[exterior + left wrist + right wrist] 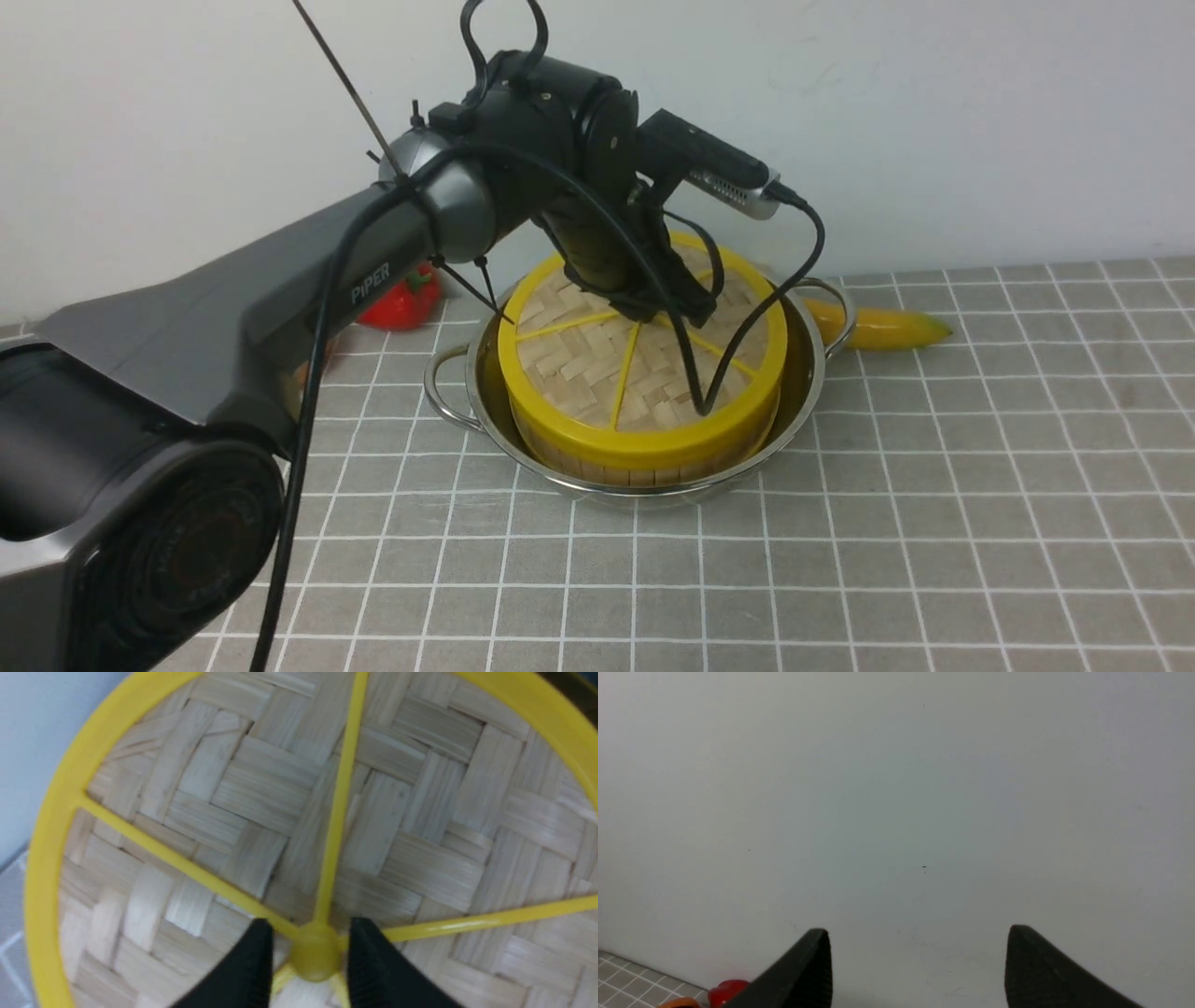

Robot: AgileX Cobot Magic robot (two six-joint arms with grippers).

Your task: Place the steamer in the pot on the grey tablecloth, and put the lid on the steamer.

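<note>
Fingers point(252, 970) of the half-open left claw point(311, 921) straddle the lid's point(261, 812) hub point(317, 959), barely clear (right claw point(919, 929) gapes empty).

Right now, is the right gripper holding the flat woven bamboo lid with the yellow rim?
No: the right gripper stands wide open, only white wall between its black fingers.
</note>
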